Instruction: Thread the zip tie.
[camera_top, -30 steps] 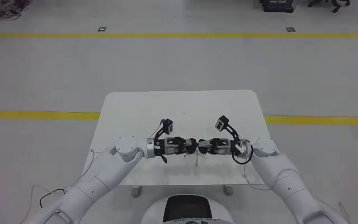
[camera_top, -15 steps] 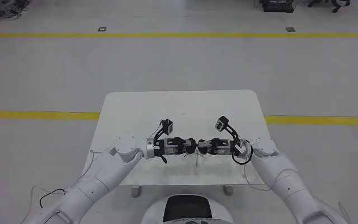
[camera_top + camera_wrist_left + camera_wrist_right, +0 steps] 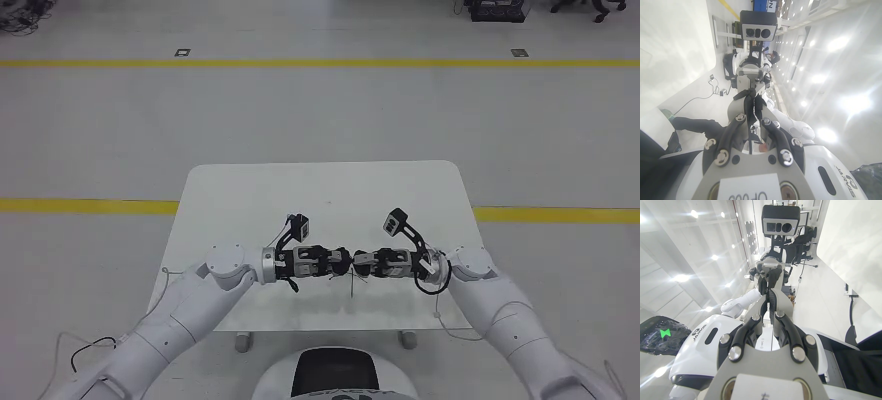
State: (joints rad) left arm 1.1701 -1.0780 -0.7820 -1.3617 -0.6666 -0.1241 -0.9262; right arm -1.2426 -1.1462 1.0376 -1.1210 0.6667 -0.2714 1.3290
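White table (image 3: 320, 190) sits mid-frame in the top view. Left gripper (image 3: 341, 263) and right gripper (image 3: 362, 262) meet tip to tip over its lower-centre part. Both are pinched tight on the zip tie (image 3: 352, 286), a thin strip trailing from the meeting point toward the bottom of the frame. In the right wrist view the strip runs between the closed fingers (image 3: 773, 302).
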